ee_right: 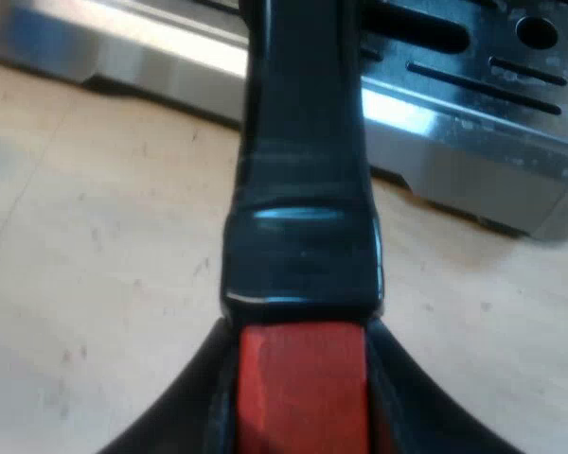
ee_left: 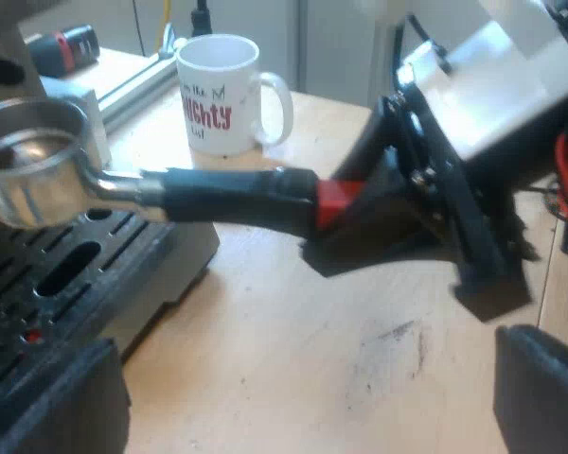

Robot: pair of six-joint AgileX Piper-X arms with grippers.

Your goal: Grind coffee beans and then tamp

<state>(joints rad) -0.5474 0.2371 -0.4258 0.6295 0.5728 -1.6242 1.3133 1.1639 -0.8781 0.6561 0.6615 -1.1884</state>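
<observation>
Item: round metal holder [ee_left: 33, 165], dark handle ending in red, was held over the slotted black drip tray [ee_left: 66, 270] of the silver espresso machine [ee_left: 175, 253]. My right claw [ee_right: 303, 407] clamped its red end. My left claw [ee_left: 298, 407] stood wide above the wooden table [ee_left: 293, 322]. White mug [ee_left: 218, 95], red lettering, stood near the machine.

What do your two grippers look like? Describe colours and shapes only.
The left gripper has two black, blocky fingers with a matte, slightly rough surface. The right gripper is black too; its fingers are smooth and curved, narrowing toward the tips, and an angular black frame carries them.
</observation>
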